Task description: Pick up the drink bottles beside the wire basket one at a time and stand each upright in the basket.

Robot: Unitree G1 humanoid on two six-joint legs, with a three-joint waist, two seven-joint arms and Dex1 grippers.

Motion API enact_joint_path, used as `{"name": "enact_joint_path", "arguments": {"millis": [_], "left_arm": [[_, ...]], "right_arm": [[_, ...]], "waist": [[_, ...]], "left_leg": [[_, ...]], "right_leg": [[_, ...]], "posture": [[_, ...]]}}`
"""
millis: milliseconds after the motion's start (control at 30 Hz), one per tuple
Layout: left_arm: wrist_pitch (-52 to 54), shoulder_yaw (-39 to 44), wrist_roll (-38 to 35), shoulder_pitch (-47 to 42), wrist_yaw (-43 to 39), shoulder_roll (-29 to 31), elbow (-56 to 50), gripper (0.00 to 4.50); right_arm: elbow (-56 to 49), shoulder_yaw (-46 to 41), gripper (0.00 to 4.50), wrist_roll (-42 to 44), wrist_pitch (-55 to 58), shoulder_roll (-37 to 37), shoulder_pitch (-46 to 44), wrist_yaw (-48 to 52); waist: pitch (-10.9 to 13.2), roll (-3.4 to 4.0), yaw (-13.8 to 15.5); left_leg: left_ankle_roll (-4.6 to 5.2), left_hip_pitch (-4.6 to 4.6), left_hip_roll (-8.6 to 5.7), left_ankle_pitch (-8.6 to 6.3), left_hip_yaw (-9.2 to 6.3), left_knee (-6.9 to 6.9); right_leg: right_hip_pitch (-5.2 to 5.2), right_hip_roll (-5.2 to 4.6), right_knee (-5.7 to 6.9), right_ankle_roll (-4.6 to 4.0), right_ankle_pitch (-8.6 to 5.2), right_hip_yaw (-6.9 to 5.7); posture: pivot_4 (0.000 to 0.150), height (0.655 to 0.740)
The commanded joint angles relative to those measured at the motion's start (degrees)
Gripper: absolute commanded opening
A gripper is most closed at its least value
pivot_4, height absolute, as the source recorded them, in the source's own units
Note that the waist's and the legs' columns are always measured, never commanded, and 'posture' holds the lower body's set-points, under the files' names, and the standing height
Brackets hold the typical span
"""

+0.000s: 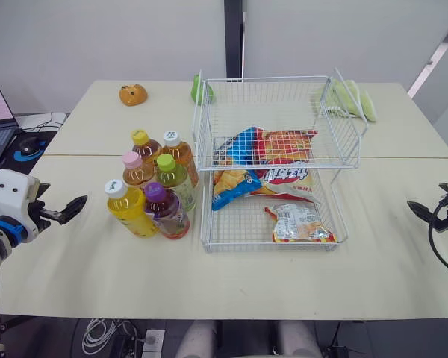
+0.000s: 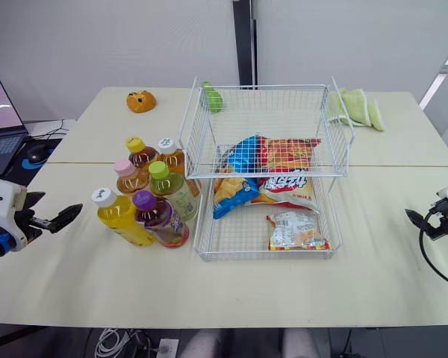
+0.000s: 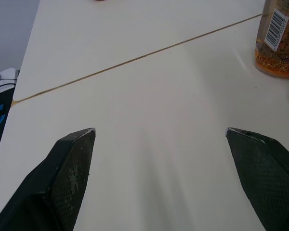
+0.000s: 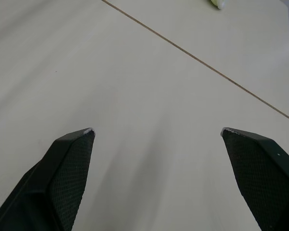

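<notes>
Both grippers are out at the table's (image 1: pixel 358 283) edges, well apart from the goods. Left gripper (image 3: pixel 159 130) spread wide, holding nothing; right gripper (image 4: pixel 156 130) likewise. Six drink bottles (image 1: pixel 172 179) stand bunched just left of the wire basket (image 1: pixel 239 247) (snack bags (image 1: pixel 265 149) inside).

The table (image 1: pixel 373 261) has a smooth, matt cream top. The wire basket (image 1: pixel 203 127) is thin metal wire under a white coat with a slight sheen. The bottles (image 1: pixel 131 212) toward the left edge are clear, glossy plastic with smooth coloured plastic caps (image 1: pixel 166 161). The snack bags (image 1: pixel 265 145) are shiny, crinkled film. The cloth (image 1: pixel 355 101) near the far right corner looks soft and matt. The left gripper (image 3: pixel 160 131) and right gripper (image 4: pixel 156 130) have matt black fingers (image 3: pixel 70 168) with a fine grainy texture.
</notes>
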Motion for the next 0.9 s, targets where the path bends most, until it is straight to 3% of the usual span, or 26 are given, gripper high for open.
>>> {"name": "enact_joint_path", "arguments": {"millis": [33,900], "left_arm": [[-0.2,0.7,-0.8,-0.8,-0.8,1.2,0.3,4.48],[-1.4,2.7,-5.9,-0.4,-7.5,1.6,-0.3,4.48]], "right_arm": [[-0.8,-0.6,4.50,-0.1,-1.3,-0.7,-1.0,-0.4],[-7.3,-2.3,4.50,3.4,3.8,0.2,-1.1,-3.2]], "waist": [[0.0,0.00,0.0],[0.0,0.01,0.0]], "left_leg": [[0.00,0.00,0.00,0.00,0.00,0.00],[0.00,0.01,0.00,0.00,-0.02,0.02]], "right_leg": [[0.00,0.00,0.00,0.00,0.00,0.01],[0.00,0.01,0.04,0.00,0.01,0.00]], "posture": [[0.150,0.7400],[0.150,0.7400]]}}
